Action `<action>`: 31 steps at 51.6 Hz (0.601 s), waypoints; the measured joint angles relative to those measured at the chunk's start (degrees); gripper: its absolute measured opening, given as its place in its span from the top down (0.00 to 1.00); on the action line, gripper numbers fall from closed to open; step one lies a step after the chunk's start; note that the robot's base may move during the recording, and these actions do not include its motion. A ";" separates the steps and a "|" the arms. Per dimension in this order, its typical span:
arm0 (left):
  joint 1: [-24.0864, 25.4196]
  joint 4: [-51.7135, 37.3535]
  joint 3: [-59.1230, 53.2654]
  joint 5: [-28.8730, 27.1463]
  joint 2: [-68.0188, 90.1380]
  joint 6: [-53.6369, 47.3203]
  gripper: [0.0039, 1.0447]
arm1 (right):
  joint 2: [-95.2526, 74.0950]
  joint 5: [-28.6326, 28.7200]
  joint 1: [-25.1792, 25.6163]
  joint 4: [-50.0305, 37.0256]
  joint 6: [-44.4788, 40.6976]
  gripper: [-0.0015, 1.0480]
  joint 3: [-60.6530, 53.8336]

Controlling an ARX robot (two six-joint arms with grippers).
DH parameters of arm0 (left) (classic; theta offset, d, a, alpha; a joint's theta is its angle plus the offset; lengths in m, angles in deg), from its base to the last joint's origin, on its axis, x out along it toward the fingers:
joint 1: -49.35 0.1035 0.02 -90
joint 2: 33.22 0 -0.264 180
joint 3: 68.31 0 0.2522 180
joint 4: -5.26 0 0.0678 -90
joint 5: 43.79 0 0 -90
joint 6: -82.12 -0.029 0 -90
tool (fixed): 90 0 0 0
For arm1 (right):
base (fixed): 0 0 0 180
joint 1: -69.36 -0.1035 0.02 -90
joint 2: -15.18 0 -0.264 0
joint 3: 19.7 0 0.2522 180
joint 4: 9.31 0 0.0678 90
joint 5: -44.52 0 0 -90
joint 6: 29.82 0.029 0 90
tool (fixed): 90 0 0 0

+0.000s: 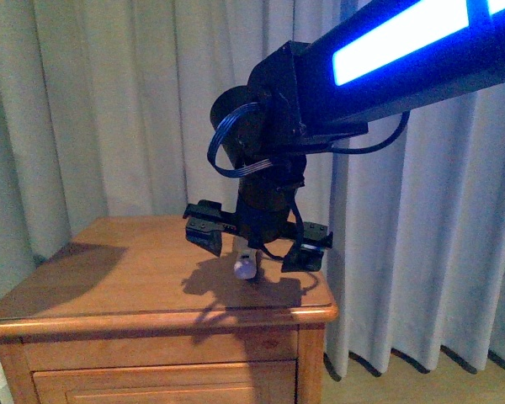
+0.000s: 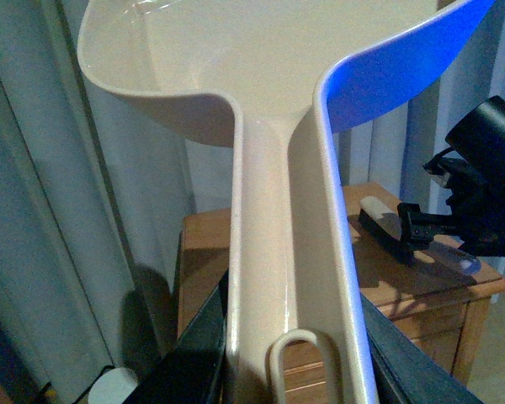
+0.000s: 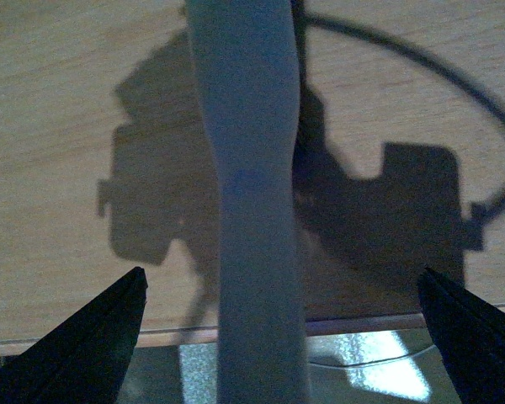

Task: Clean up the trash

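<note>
My left gripper (image 2: 299,364) is shut on the handle of the pinkish-beige dustpan (image 2: 269,67), whose scoop rises in front of the curtain. The right gripper (image 1: 257,248) hangs open just above the wooden nightstand (image 1: 126,269), near its right front corner. A long pale handle (image 3: 252,210), like a brush's, lies on the top and runs between the spread fingers (image 3: 93,337) without touching them. The front view shows its end (image 1: 246,268) below the gripper. The trash is out of view.
Grey curtains (image 1: 84,109) hang behind the nightstand. The left wrist view shows the right gripper (image 2: 480,194) over the nightstand (image 2: 206,244) and a pale round object (image 2: 114,385) on the floor beside it. The nightstand's front edge (image 3: 84,337) lies under the right fingers.
</note>
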 joint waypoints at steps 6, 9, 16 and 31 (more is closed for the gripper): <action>0.00 0.00 0.00 0.00 0.00 0.00 0.74 | -0.94 0.07 -0.39 0.11 0.33 0.07 0.76; 0.00 0.00 0.00 0.00 0.00 0.00 0.74 | -1.38 0.02 -0.37 0.17 0.39 0.07 0.90; 0.00 0.00 0.00 0.00 0.00 0.00 0.74 | -2.03 0.00 -0.33 0.48 0.46 0.11 1.42; 0.00 0.00 0.00 0.00 0.00 0.00 0.74 | -2.03 -0.04 -0.31 0.46 0.46 0.47 1.44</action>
